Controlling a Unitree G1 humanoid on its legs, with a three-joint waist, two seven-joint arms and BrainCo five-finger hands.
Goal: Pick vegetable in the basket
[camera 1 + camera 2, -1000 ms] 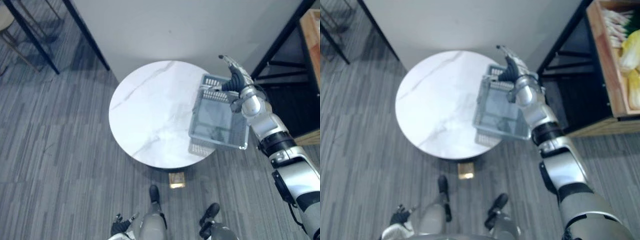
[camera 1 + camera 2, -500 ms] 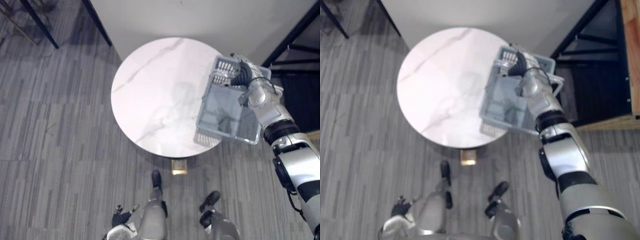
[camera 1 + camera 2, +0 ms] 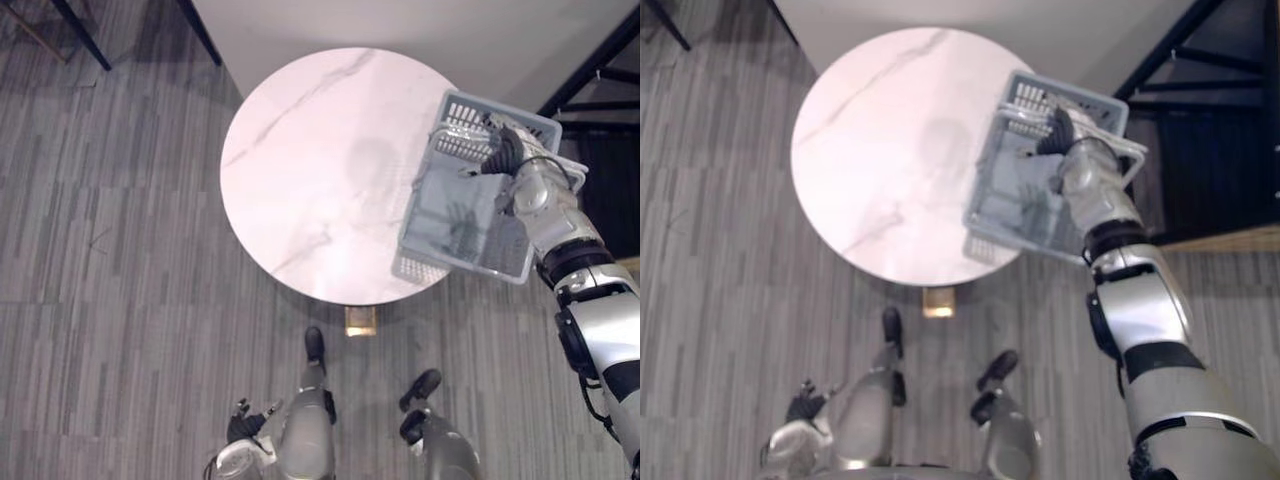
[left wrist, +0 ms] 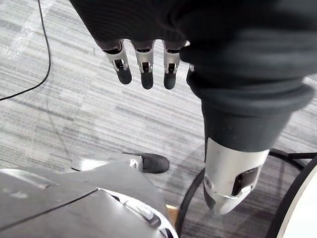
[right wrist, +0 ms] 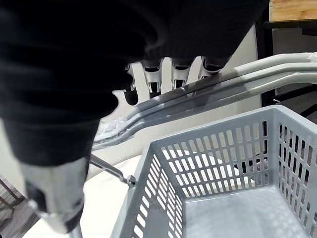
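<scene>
My right hand [image 3: 506, 152] is open at the two grey handles [image 5: 223, 84] of a grey slotted plastic basket [image 3: 492, 104]. The basket rests on the right edge of the round white marble table [image 3: 320, 170], partly past the rim. Its floor [image 5: 237, 208] shows bare grey plastic. In the right wrist view my fingers [image 5: 181, 69] hook over the handles from above. My left hand [image 3: 240, 420] hangs low beside me above the floor, its fingers [image 4: 143, 69] straight and holding nothing.
A dark metal shelf frame [image 3: 600, 80] stands to the right of the table, with a wooden edge [image 3: 1230, 240] beyond it. A pale wall [image 3: 400, 25] runs behind the table. A black leg [image 3: 205, 35] stands at the far left on the grey striped carpet.
The whole view has shifted, so the camera moved. My right hand is open at the handles of the basket on the table's right edge; the basket now looks larger and sits a little farther out.
</scene>
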